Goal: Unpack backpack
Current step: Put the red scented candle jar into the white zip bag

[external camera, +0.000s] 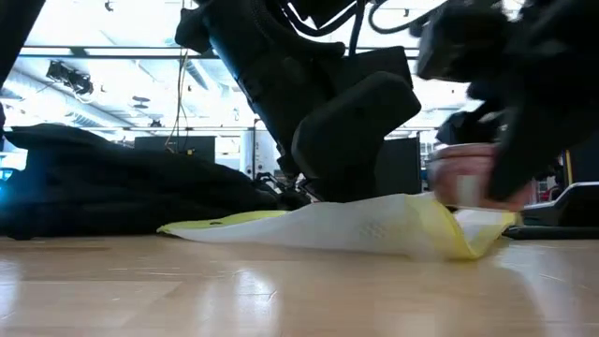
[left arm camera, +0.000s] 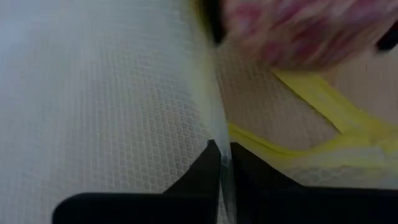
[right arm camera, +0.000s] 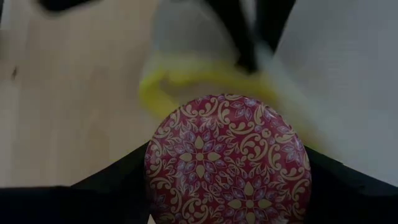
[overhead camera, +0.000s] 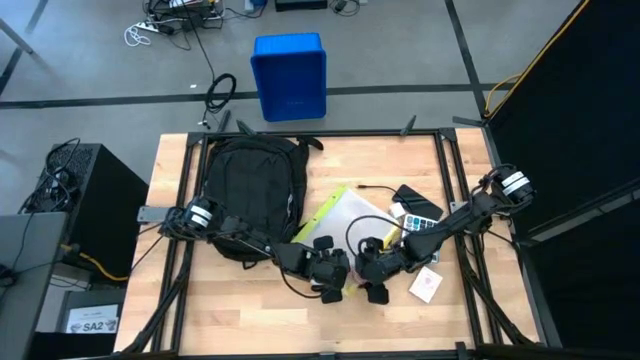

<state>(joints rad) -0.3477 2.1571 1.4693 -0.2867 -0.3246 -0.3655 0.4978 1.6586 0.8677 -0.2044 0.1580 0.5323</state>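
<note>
Left wrist view shows the left gripper (left arm camera: 222,163) pinching the mesh pouch (left arm camera: 93,93) while the right gripper (right arm camera: 227,186) clamps a patterned tin (right arm camera: 227,158) (likely just extracted), which next needs setting down clear of the backpack (overhead camera: 250,190).

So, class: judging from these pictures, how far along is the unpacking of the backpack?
Done: a calculator and card lie on the table. In hand: the left gripper pinches the mesh pouch; the right gripper holds a red patterned tin. Left: whatever remains inside the backpack, unseen.
</note>
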